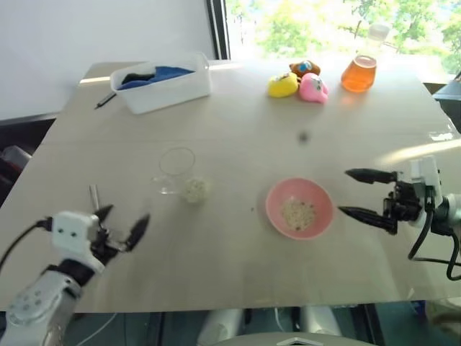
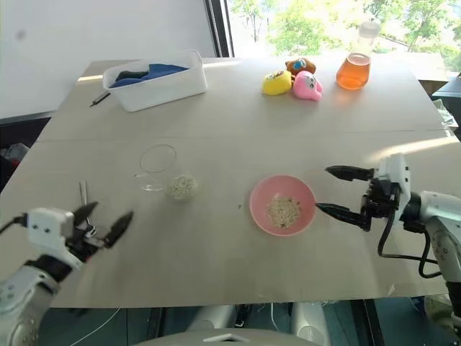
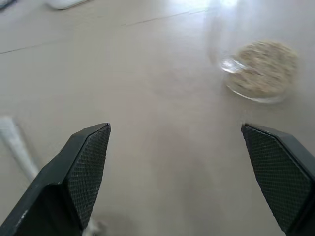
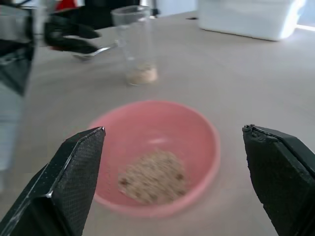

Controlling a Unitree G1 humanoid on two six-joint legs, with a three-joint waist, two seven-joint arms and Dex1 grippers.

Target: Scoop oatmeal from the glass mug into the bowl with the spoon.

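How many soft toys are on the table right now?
3, clustered at the table's far side beside the flask of orange liquid: yellow toy, pink toy, brown toy behind them.

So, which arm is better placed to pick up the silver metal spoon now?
The left. Its open gripper hangs right beside the silver metal spoon lying on the table, left of the clear glass mug. The right gripper, also open, is beside the pink bowl.

Spoon (image 1: 94,196) half behind left arm

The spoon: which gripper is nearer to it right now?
Left. The left gripper hangs open right beside the spoon. The right gripper, also open, is across the table by the pink bowl.
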